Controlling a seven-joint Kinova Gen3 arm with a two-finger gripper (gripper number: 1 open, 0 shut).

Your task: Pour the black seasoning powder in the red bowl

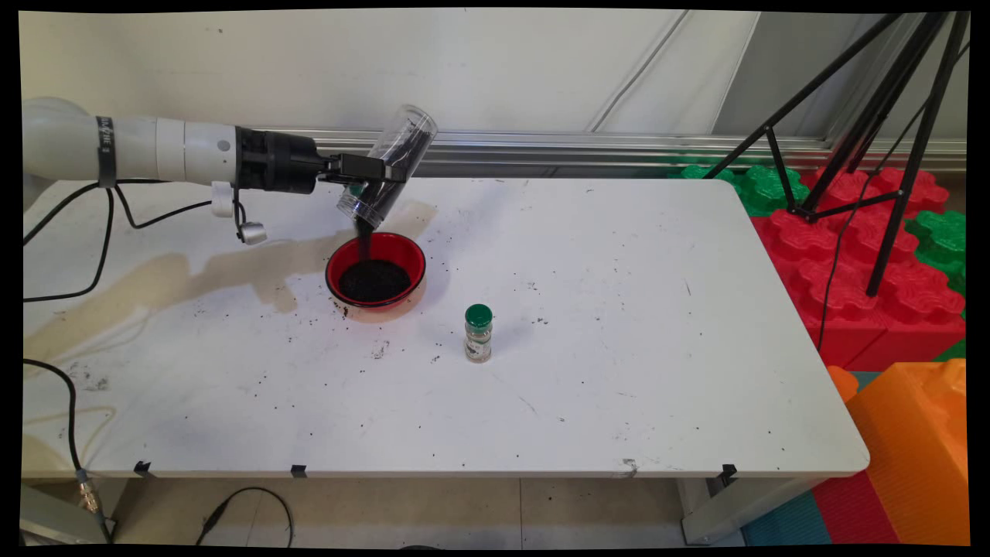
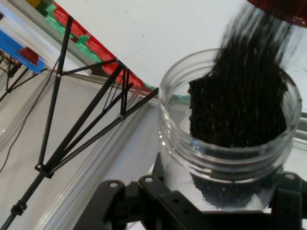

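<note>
My gripper (image 1: 377, 175) is shut on a clear plastic jar (image 1: 389, 164), held tipped mouth-down above the red bowl (image 1: 412, 255). Dark grains (image 1: 363, 236) stream from the jar's mouth into the bowl, where a dark heap (image 1: 374, 280) lies. In the hand view the jar (image 2: 172, 124) fills the right side, with dark grains (image 2: 240, 105) sliding toward its open mouth and the bowl's red rim (image 2: 283, 12) at the top right. A small spice jar with a green lid (image 1: 478, 333) stands upright on the table, right of and nearer than the bowl.
The white table (image 1: 619, 348) carries scattered dark grains and the arm's brownish shadow (image 1: 193, 275) left of the bowl. A black tripod (image 1: 874, 116) stands off the table's right end over red and green foam blocks (image 1: 851, 263). An orange block (image 1: 920, 441) sits at the lower right. Black cables (image 1: 100, 247) hang from the arm.
</note>
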